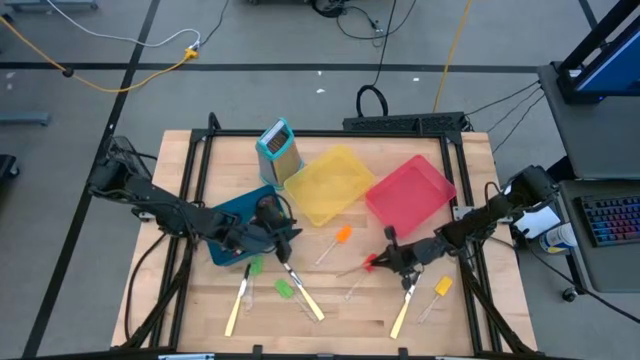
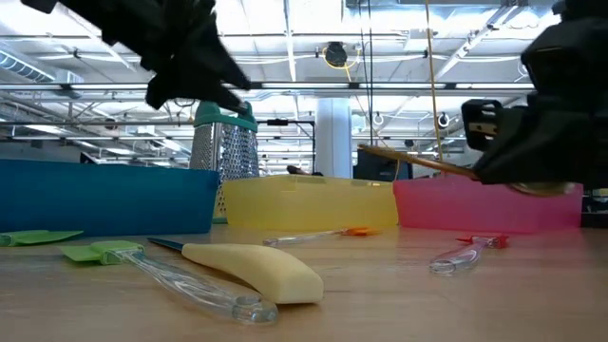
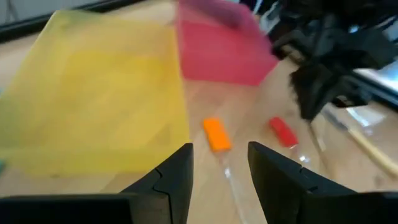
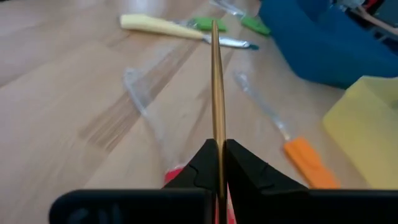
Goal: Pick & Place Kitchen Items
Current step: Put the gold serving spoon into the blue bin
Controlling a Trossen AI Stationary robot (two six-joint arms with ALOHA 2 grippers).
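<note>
- Most of the job looks undone: the yellow bin (image 1: 328, 185) and red bin (image 1: 411, 190) appear empty from above, and many utensils lie loose on the counter (image 1: 330, 315).
- Loose items include the orange spatula (image 1: 341, 238), the red spatula (image 3: 283, 131), a yellow spatula (image 1: 441, 287) near the right front, two green spatulas (image 1: 285, 290) left of centre, and cream-handled knives (image 2: 252, 267).
- The right gripper (image 4: 219, 152) is clenched on a slim wooden-handled utensil (image 4: 216, 93), which runs straight out from its fingers. In the level view the utensil is lifted clear of the counter, in front of the red bin.
- I judge that it needs carrying to a bin and dropping.
- The right arm reaches in from the right edge, low over the front-right of the counter.
- The left gripper (image 3: 219, 163) is released and holds nothing, pointing toward the orange spatula. Its arm stretches from the left edge, over the blue bin (image 1: 243, 222).
</note>
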